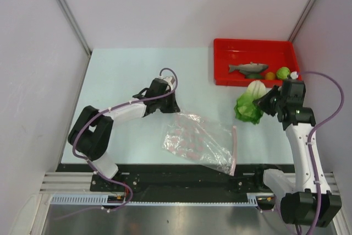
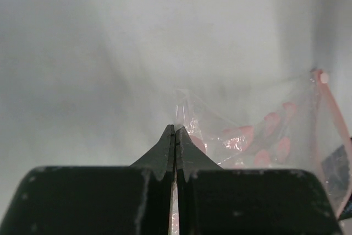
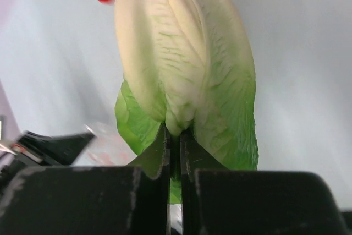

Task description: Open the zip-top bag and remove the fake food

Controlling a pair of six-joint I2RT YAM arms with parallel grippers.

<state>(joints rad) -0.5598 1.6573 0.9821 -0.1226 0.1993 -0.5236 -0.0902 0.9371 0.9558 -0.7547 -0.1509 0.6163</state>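
Left gripper (image 2: 175, 129) first: its jaws are pressed tight together, and crinkly clear film shows right at the tips and between the fingers, so it's pinching the far left corner of the zip-top bag (image 1: 198, 141). From that corner the bag spreads out flat on the worktop (image 1: 126, 81), lying between the two arms and close to the near edge. Its pinkish zip strip (image 1: 234, 149) runs down the bag's right side.

Over to the right gripper (image 3: 175, 131): jaws nearly closed, clamped on the greening middle of the lettuce piece (image 3: 187, 53), pale stem end pointing away from the fingers. From above, the lettuce sits well apart from the bag, outside the red tray (image 1: 223, 48), with its tip just at the tray's near wall.

Inside the tray, along that near wall, the grey fish (image 1: 250, 69) lies on its side, the orange round fruit (image 1: 270, 75) just to its right, and the light green round fruit (image 1: 283, 72) right beside that.
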